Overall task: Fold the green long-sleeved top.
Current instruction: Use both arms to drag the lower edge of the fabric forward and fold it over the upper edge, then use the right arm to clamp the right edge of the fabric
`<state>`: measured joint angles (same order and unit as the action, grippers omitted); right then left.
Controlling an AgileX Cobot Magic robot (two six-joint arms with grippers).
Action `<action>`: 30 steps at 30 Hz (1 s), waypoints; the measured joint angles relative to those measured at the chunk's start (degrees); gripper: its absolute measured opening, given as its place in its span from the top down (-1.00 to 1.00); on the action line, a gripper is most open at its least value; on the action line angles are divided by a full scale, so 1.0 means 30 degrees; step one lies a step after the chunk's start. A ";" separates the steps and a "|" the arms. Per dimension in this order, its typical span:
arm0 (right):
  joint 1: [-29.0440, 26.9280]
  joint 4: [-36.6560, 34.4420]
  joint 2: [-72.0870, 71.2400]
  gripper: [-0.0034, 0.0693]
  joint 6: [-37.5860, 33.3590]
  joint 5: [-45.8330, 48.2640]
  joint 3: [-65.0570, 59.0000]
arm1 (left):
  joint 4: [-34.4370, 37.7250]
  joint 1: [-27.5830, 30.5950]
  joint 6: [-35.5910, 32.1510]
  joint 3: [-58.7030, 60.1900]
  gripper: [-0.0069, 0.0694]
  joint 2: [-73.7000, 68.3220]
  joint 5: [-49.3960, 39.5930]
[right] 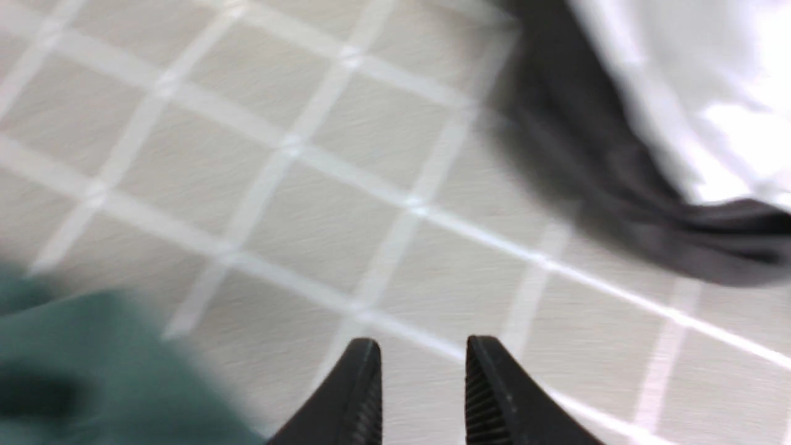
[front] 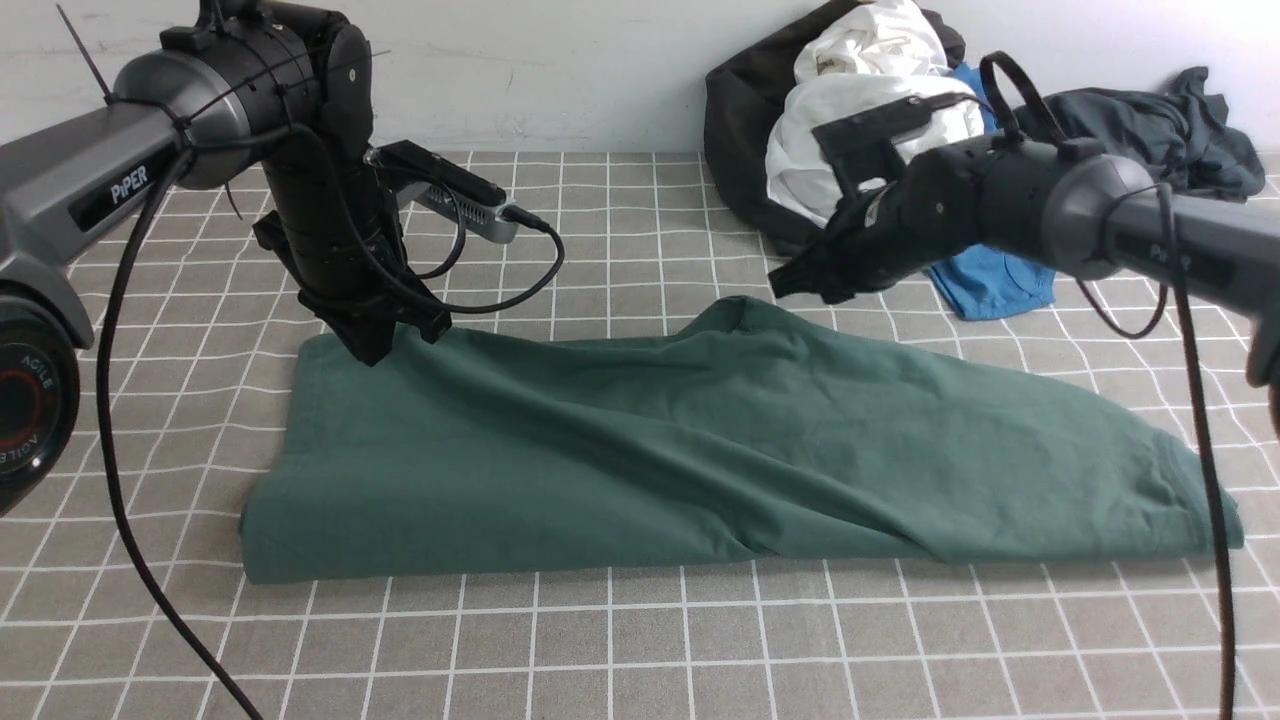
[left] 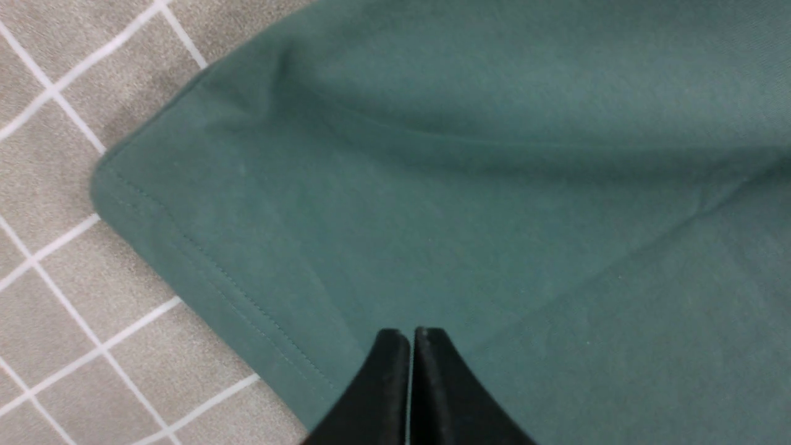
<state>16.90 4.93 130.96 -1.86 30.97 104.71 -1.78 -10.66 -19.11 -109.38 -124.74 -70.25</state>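
Observation:
The green long-sleeved top [front: 700,450] lies folded in a long band across the checked table, its fold running along the front edge. My left gripper [front: 372,350] points down at the top's back left corner. In the left wrist view its jaws [left: 411,335] are shut tight just above the green cloth [left: 494,185], with no fabric showing between them. My right gripper [front: 785,285] hovers just behind a raised ridge of the top's back edge. It is open [right: 423,346] and empty over bare table, with the blurred green cloth [right: 74,371] off to one side.
At the back right a pile of clothes lies against the wall: a black garment [front: 735,130], a white one [front: 860,100], a bright blue top [front: 990,280] and a dark charcoal garment [front: 1180,130]. The grid-patterned table cover [front: 640,640] runs on in front of the top.

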 joint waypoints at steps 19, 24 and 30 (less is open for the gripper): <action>-0.4420 -0.0721 -0.9796 0.38 0.0621 0.8088 -0.4930 | 0.1410 0.0000 0.0000 0.5391 0.84 0.3997 0.0000; -0.6996 -0.3392 -1.0709 0.31 -0.0271 0.6543 -0.9604 | 0.2359 0.0000 -0.0117 0.7439 0.84 0.4585 0.0000; -0.8777 -0.4460 -0.8965 -0.08 -0.0812 0.5574 -1.0836 | 0.3978 0.0000 -0.0959 0.7584 0.84 0.4603 0.0018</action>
<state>-9.43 -8.45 104.07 -4.30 47.69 72.20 10.15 -10.66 -21.99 -86.63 -110.93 -70.20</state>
